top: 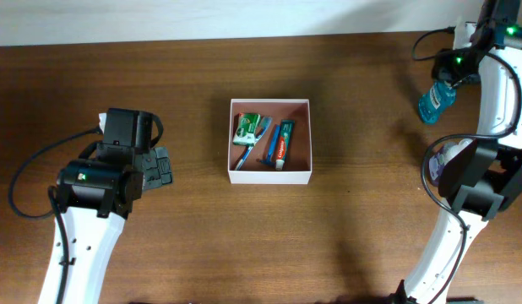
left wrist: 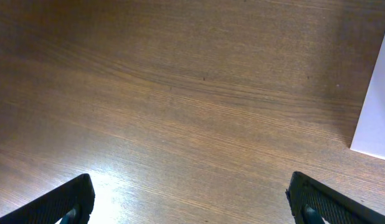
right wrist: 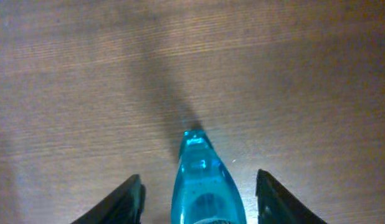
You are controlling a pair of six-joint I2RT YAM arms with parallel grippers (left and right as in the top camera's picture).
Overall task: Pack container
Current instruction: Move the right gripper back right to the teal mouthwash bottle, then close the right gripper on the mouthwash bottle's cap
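The container, a square white-walled box with a reddish-brown floor, sits at the table's middle. It holds a green packet, a blue toothbrush and a toothpaste tube. A blue clear bottle is at the far right. My right gripper is open around it; in the right wrist view the bottle sits between the fingers with a gap on each side. My left gripper is open and empty left of the container, over bare wood.
A whitish-purple item lies partly hidden under my right arm. The container's white wall shows at the right edge of the left wrist view. The brown wooden table ends at a pale strip along the back.
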